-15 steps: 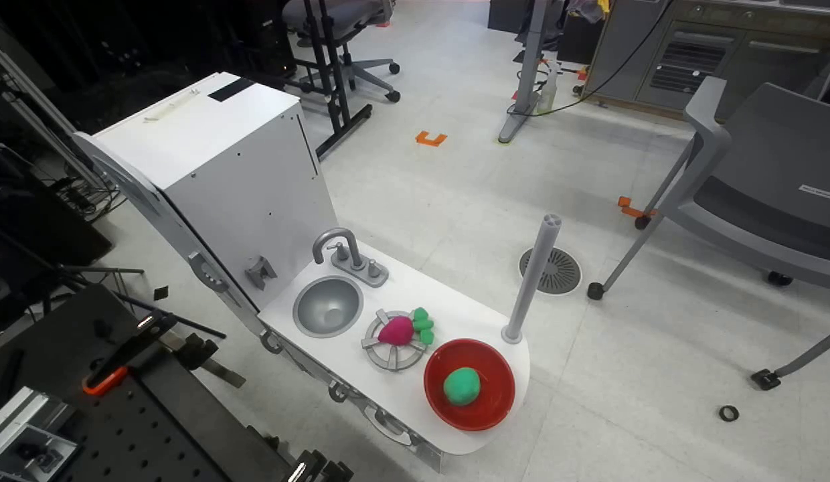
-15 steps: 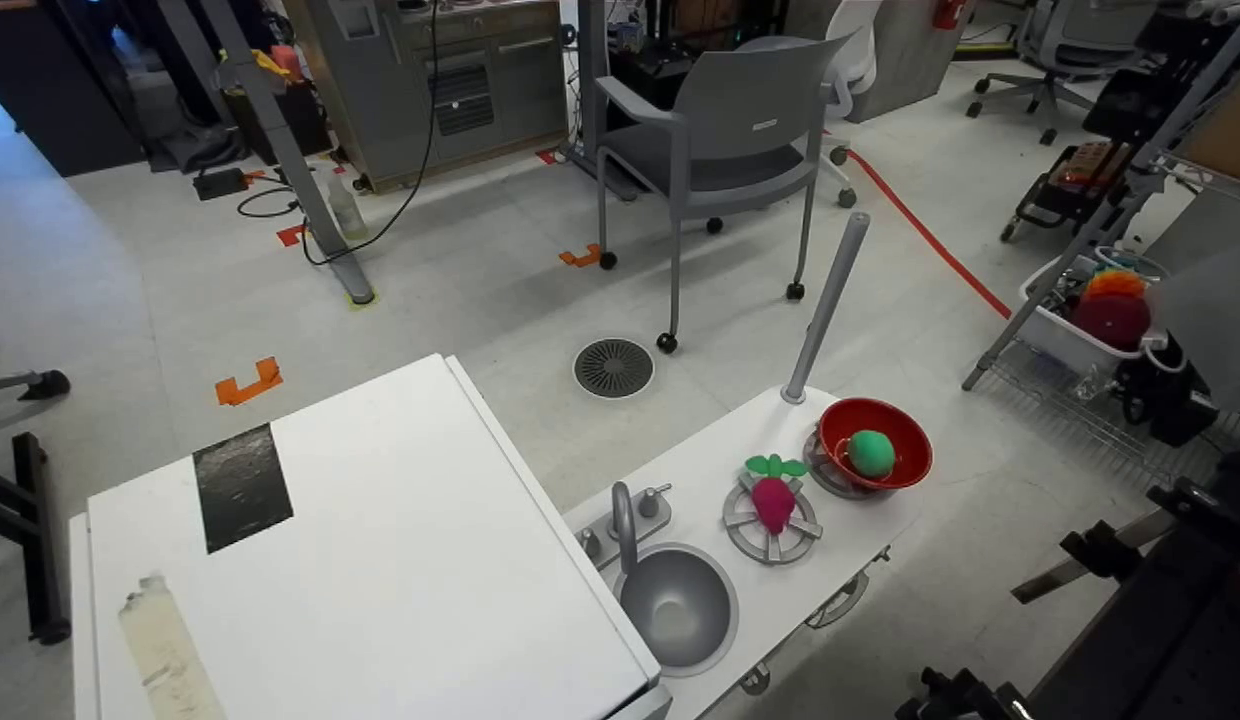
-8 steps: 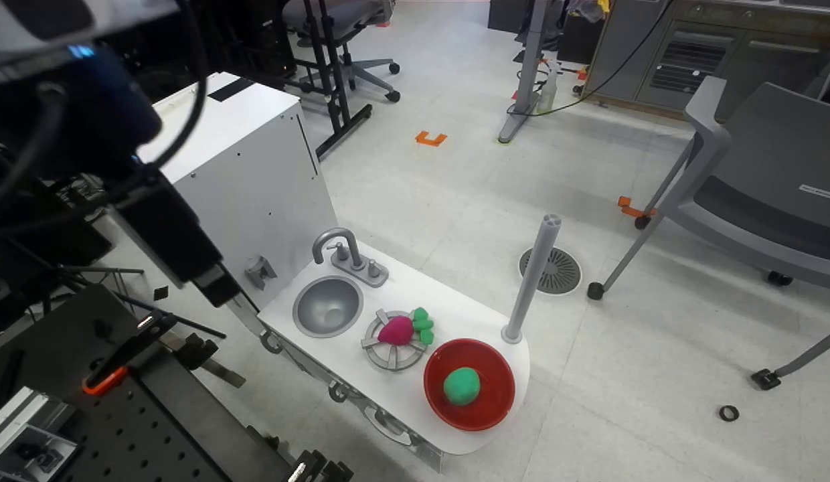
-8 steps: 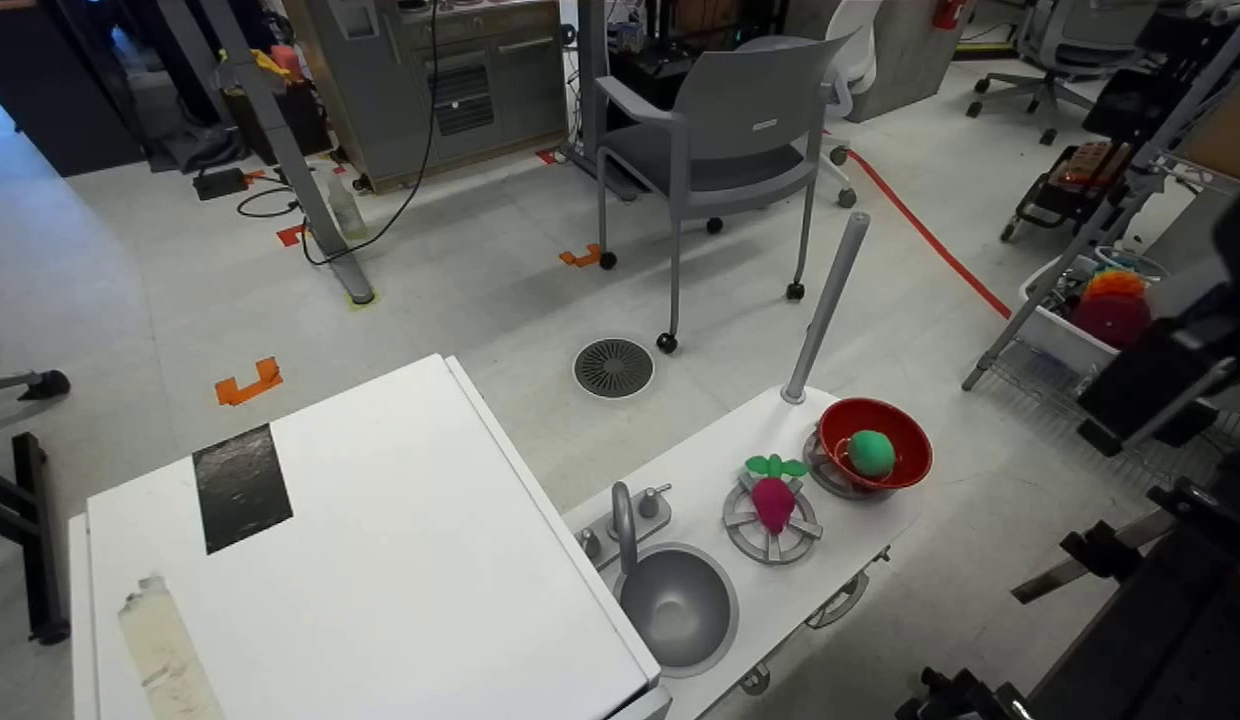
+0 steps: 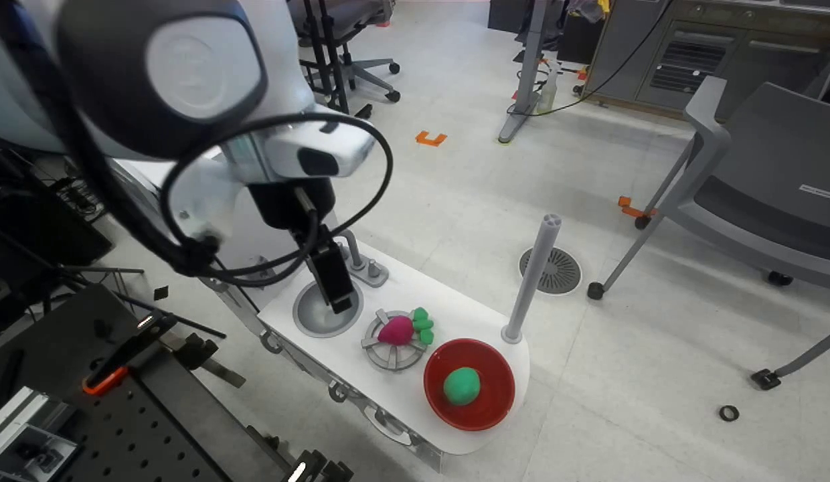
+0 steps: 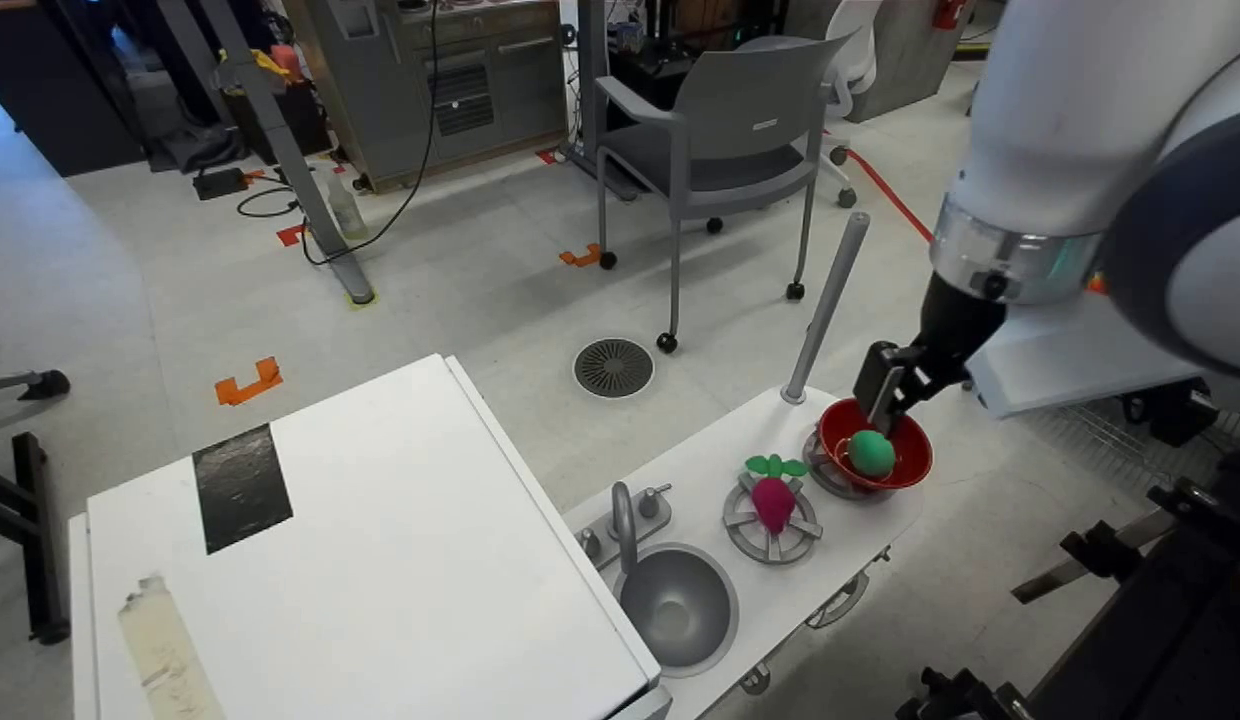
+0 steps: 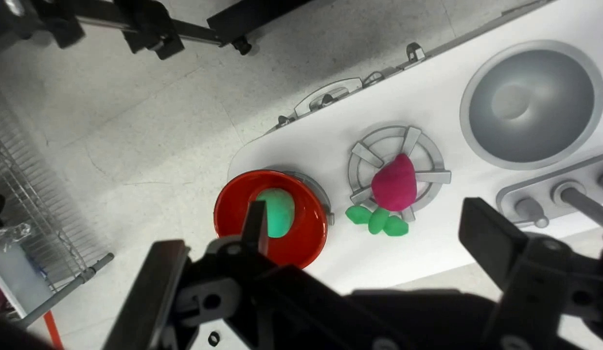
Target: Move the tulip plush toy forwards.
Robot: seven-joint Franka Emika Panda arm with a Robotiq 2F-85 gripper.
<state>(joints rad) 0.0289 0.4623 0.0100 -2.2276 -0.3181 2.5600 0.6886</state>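
White play kitchen [image 6: 360, 540] of smooth flat panels, its counter [image 5: 452, 314] bearing one cylindrical grey post [image 6: 828, 308]. A single robot arm [image 5: 207, 73], glossy and rounded, ends in a black gripper [image 7: 367, 231] whose two blocky fingers stand wide apart, released. One round grey sink basin [image 6: 698, 592] adjoins a curved faucet [image 6: 625, 530]; the wrist view shows the basin whole, whereas in an exterior view the gripper masks part of the basin [image 5: 308, 311]. One shiny round red bowl [image 7: 292, 248] stands near the counter's rounded end. Of two grey burner rings, the spoked ring [image 7: 433, 176] lies between basin and bowl; the other ring [image 6: 826, 476], mostly hidden beneath the bowl, shows its edge in an exterior view and the wrist view. The tulip plush toy [image 7: 395, 184], one softly rounded magenta bulb with three green lobes, lies on the spoked ring, the lobes overhanging its edge. One matte green ball [image 7: 282, 214] rests inside the bowl.
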